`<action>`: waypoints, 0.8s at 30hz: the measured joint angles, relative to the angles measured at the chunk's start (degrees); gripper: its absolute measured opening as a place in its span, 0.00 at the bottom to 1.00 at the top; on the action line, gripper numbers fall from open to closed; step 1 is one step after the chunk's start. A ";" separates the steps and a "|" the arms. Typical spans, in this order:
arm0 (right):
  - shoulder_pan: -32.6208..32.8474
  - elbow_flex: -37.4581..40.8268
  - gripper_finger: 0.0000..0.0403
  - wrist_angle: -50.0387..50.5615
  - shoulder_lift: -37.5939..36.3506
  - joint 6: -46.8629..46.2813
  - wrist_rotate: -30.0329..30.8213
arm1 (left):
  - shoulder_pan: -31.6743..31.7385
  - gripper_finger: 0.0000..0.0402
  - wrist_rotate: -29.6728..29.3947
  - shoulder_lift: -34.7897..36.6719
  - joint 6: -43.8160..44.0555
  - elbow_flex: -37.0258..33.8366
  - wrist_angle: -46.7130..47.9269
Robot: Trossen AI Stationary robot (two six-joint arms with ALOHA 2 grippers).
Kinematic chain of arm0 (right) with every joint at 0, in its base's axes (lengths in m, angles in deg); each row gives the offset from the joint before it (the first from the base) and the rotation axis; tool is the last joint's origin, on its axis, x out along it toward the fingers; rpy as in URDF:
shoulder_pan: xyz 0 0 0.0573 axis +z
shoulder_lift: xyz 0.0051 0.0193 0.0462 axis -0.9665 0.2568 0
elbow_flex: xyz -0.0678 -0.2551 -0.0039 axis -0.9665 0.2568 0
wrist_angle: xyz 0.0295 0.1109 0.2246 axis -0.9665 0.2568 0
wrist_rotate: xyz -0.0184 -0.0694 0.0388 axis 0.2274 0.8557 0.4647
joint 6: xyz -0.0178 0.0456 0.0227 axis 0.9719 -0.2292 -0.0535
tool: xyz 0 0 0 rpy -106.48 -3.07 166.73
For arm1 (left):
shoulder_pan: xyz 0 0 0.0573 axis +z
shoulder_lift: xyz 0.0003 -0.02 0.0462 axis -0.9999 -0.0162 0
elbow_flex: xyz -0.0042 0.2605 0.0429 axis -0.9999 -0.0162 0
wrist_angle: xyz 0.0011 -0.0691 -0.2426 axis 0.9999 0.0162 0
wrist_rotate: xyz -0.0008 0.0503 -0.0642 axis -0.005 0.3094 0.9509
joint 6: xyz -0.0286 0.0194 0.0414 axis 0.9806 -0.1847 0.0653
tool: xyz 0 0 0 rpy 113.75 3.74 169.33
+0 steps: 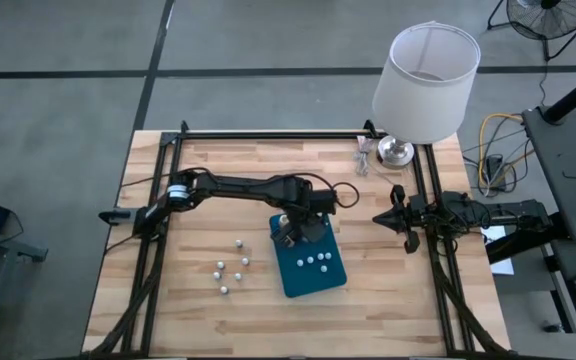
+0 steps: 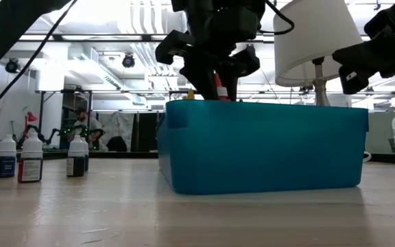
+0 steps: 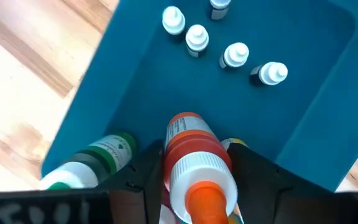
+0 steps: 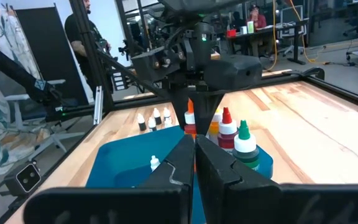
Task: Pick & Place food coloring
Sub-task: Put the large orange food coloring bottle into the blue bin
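Orange-top bottle (image 3: 191, 168) clamped in L pincer (image 1: 290, 232) | above teal tray (image 1: 330, 283) corner | R pincer (image 4: 194, 163) clenched, parked.

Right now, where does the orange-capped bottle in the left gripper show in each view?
High view: hidden under the left gripper, above the teal tray.
Low view: only its tip peeks above the tray wall.
Left wrist view: the orange-capped bottle between the fingers.
Right wrist view: behind that gripper's own fingers.
Shared landmark: the teal tray.
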 joint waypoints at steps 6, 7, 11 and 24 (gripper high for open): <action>0.01 0.00 0.02 -0.02 0.00 0.00 -0.01 | -0.09 0.33 0.00 -0.02 0.35 -2.39 -1.26; 0.01 0.02 0.02 -0.01 0.00 0.00 0.02 | -0.09 0.33 0.00 -0.02 0.41 -2.44 -1.47; 0.01 0.00 0.02 0.00 0.00 0.00 0.01 | -0.11 0.33 0.00 -0.02 0.63 -2.46 -2.25; -0.02 0.00 0.02 -0.02 0.00 0.00 -0.01 | -0.07 0.33 -1.74 -0.02 1.50 -2.47 -5.63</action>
